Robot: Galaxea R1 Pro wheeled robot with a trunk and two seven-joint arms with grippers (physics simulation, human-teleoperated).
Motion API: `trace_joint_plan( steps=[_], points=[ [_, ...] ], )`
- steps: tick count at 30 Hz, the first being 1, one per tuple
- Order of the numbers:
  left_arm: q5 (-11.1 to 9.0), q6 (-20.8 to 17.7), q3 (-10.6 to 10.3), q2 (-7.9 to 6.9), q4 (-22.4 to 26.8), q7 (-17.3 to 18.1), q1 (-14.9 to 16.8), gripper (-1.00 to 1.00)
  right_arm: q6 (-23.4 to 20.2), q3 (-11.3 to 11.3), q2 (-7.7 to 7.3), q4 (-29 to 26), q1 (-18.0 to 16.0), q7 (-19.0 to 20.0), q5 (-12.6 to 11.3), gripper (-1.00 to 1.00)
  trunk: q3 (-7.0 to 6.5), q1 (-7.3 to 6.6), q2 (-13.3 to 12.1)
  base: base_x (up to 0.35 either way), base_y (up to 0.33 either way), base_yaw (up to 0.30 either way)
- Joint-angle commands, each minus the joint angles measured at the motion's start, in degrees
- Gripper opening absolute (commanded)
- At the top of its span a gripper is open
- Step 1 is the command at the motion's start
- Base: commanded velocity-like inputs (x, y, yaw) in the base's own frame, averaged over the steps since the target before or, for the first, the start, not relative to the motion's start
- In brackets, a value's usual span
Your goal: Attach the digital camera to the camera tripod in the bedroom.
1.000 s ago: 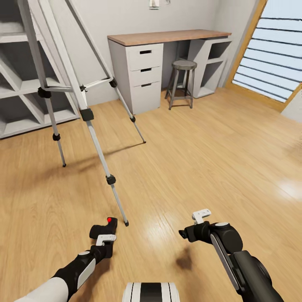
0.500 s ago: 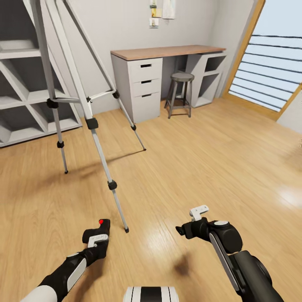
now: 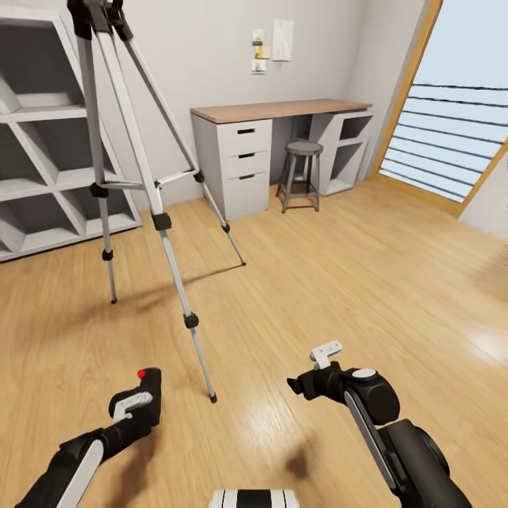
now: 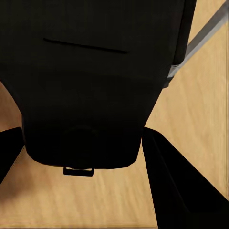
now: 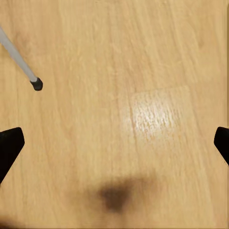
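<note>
Head view puts the left gripper [image 3: 144, 398] clamped on the digital camera [image 3: 148, 386] low beside the camera tripod [image 3: 134, 176], right gripper [image 3: 310, 374] spread empty over the floor [image 3: 367, 282]: carrying step, and next the camera must rise to the tripod's head.

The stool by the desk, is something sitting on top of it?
No, the round seat of the stool beside the desk is bare.

- Light wood floor [image 3: 339, 282], glossy, a bright patch ahead of the jaws.
- Pale grey wall [image 3: 204, 56].
- White drawer table [image 3: 243, 162], round stool [image 3: 299, 173] beside it.
- Grey cube shelves [image 3: 42, 176].
- Slatted window [image 3: 451, 141].
</note>
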State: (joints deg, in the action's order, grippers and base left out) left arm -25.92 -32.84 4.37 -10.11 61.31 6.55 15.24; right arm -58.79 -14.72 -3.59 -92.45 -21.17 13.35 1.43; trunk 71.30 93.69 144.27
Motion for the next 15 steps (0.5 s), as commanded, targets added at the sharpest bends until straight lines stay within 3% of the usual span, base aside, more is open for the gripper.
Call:
trace_joint_plan(
  steps=[1,10,15],
  points=[
    [-0.1,-1.6,0.9,-0.04,2.1,0.3,-0.9,-1.00,-0.2,-0.1,-0.03,-0.1,-0.2,0.2,0.2,1.00,-0.18,-0.03,0.0,0.000,0.000,0.000],
    [-0.2,-10.4,5.7,0.32,13.6,0.0,-4.5,-1.00,1.4,-0.1,-0.30,-0.1,-1.5,0.3,0.2,1.00,-2.18,-0.26,-0.1,0.000,0.000,0.000],
    [-0.2,-12.8,7.2,1.27,16.7,-0.1,-5.1,-1.00,3.3,-0.1,-0.33,-0.1,-1.8,0.3,0.2,1.00,-3.29,-0.39,-0.2,0.000,0.000,0.000]
  ],
)
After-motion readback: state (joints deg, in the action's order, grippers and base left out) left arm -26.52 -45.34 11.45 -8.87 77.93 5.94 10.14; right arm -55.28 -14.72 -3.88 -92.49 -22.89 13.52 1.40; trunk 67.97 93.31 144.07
